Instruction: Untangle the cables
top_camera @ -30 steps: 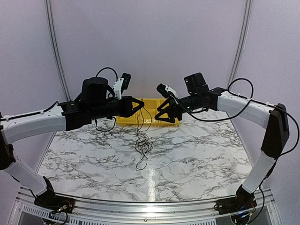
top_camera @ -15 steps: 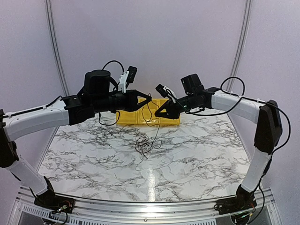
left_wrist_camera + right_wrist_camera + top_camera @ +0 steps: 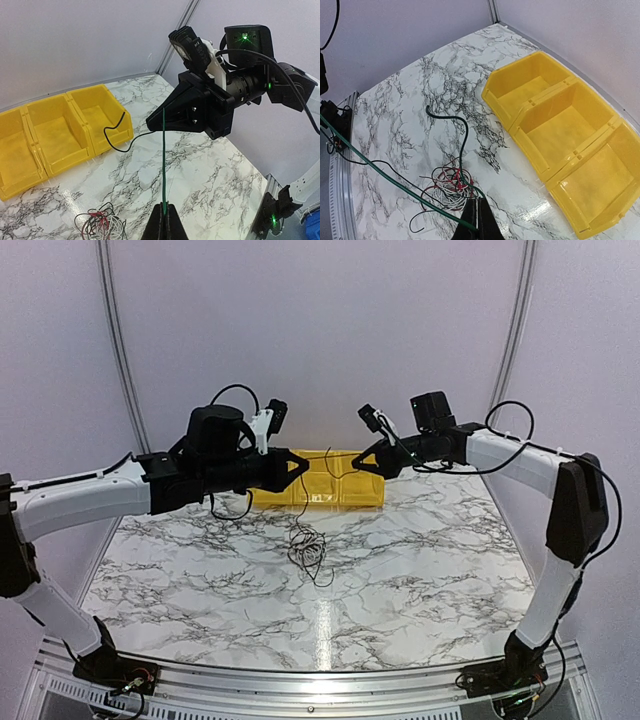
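Left gripper (image 3: pixel 300 465) pinches a green wire (image 3: pixel 163 160) partway along; right gripper (image 3: pixel 363 462), tip facing tip, pinches the same wire; it runs taut and level between them, left to right; the tangle (image 3: pixel 451 185) lies on the table (image 3: pixel 420 570) below, slightly nearer the left gripper, so the next pull is probably outward along that axis; behind, the yellow bin (image 3: pixel 345 498) has three compartments, all empty.

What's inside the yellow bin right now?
Nothing visible: the yellow bin shows bare floors in all three compartments from the right wrist view. The end compartment has its far corner cut off, so unchecked.
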